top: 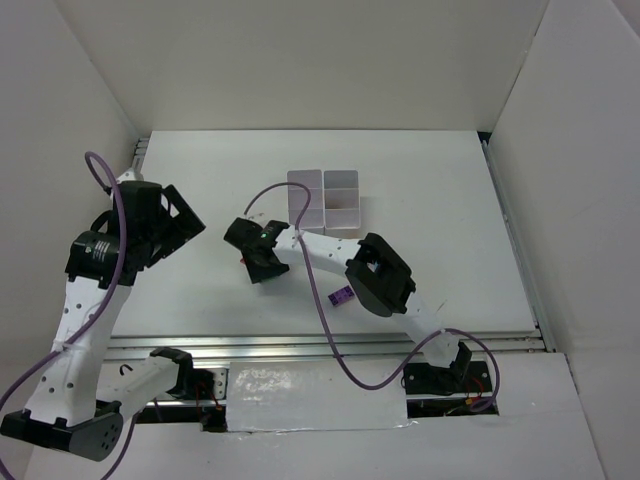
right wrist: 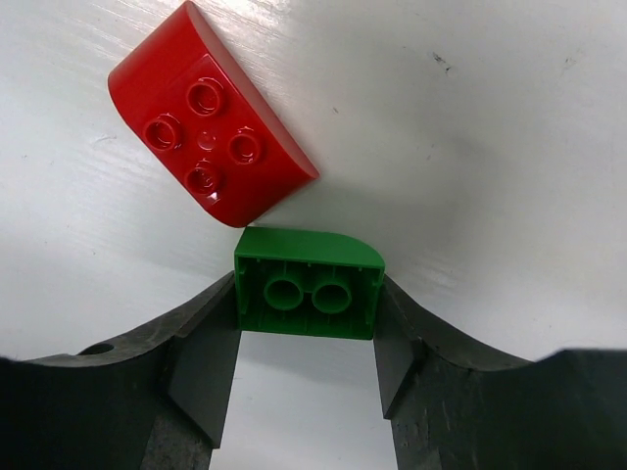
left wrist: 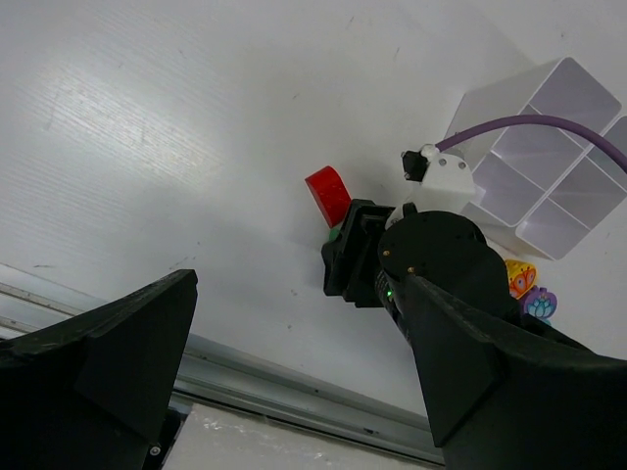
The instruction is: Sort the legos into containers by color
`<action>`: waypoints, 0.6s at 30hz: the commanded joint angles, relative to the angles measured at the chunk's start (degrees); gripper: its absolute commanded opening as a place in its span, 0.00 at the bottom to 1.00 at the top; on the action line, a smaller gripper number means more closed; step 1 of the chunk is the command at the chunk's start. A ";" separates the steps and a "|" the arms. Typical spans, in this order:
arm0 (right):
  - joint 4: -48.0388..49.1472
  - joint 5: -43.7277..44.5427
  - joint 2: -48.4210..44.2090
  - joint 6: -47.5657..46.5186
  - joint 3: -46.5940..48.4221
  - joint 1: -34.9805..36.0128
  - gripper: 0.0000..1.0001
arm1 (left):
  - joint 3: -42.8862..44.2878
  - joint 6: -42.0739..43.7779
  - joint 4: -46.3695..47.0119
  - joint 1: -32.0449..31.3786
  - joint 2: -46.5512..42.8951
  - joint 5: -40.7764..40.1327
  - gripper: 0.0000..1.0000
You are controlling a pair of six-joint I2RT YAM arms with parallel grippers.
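Two matte black fingers of our right gripper are clamped on a green lego, whose hollow underside, with two round tubes, faces the wrist camera. It is still on the white table. Just beyond, at the upper left of that frame, lies a glossy red lego, round-shouldered, four studs up, its corner all but touching the green one. We judge the grasp made; next we need a lift clear of the red piece and a carry to the white, thin-walled containers farther back. Our left gripper hangs at left, fingers wide apart, holding nothing.
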 commanded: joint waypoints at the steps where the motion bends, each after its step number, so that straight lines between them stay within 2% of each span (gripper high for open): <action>1: 2.58 1.23 1.62 0.23 2.20 0.44 0.27 | -0.46 1.60 2.28 -0.02 -0.09 1.40 1.00; 4: 3.19 1.76 -2.06 0.85 0.45 0.35 0.22 | -0.20 1.34 2.02 -0.02 -0.18 0.35 0.99; 10: 11.89 -2.99 -21.21 -0.03 -13.34 -4.83 0.17 | 1.30 1.25 0.87 0.06 -0.61 -2.03 1.00; 14: 9.09 -1.76 -27.46 -2.22 -11.08 -10.80 0.17 | 0.33 1.34 2.19 -0.02 -0.53 -1.24 0.99; 18: 7.86 0.16 -26.78 -6.52 -7.65 -17.30 0.17 | -0.55 1.69 3.59 -0.02 -0.53 0.34 1.00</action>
